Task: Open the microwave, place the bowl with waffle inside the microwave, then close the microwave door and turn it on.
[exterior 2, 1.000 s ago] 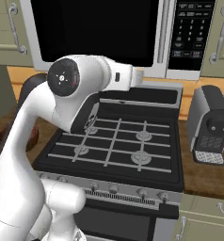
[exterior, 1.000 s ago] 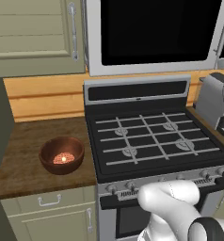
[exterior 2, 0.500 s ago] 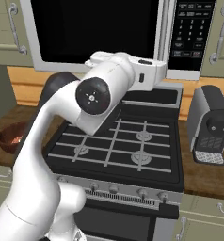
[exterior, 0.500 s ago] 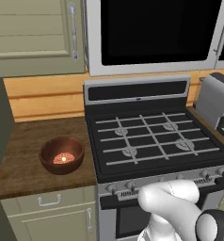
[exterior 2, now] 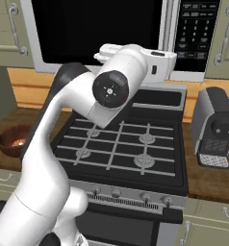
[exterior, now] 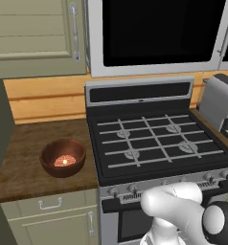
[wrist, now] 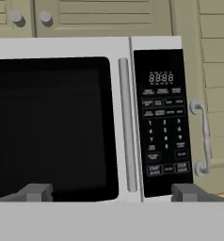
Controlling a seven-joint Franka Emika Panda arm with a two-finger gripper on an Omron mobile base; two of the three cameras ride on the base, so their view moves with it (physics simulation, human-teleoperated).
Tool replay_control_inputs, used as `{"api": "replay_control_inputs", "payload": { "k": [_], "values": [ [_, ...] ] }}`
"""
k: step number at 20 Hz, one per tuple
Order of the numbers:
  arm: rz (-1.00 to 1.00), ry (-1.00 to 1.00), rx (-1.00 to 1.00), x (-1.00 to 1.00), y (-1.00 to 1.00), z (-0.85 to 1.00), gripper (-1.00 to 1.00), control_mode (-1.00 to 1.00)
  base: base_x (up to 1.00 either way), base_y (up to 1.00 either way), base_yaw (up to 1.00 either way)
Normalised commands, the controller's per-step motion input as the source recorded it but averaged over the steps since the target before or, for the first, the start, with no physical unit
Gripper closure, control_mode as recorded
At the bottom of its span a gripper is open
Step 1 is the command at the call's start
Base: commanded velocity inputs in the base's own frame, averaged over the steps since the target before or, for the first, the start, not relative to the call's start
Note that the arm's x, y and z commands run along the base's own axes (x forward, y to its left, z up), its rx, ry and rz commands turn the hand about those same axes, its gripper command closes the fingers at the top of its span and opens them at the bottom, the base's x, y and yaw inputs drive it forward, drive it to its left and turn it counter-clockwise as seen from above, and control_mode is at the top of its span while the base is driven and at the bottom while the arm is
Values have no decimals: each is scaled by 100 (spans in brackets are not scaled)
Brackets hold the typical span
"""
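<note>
The microwave hangs above the gas stove, and the microwave door is shut flat against it, its black glass unbroken by any gap. The vertical bar handle runs down the door's right edge, just beside the dark keypad panel. The end effector faces the microwave front at about handle height with its two fingertips spread wide apart and nothing between them, the handle lying between the two tips in the hand view. The bowl with waffle sits on the wooden bench left of the stove, well apart from the microwave and below it, the pale waffle piece lying in its bottom. A grey coffee machine stands on the bench right of the stove.
</note>
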Motion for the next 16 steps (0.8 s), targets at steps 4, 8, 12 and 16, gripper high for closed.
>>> {"api": "replay_control_inputs", "payload": {
  "k": [4,8,12,16],
  "values": [
    [7,0,0,37,0,0,-100,-100,0,0,0],
    [11,10,0,59,-9,0,-100,-100,0,0,0],
    [14,11,0,66,-20,0,-100,-100,0,0,0],
    [11,10,0,67,-27,0,-100,-100,0,0,0]
  ]
}}
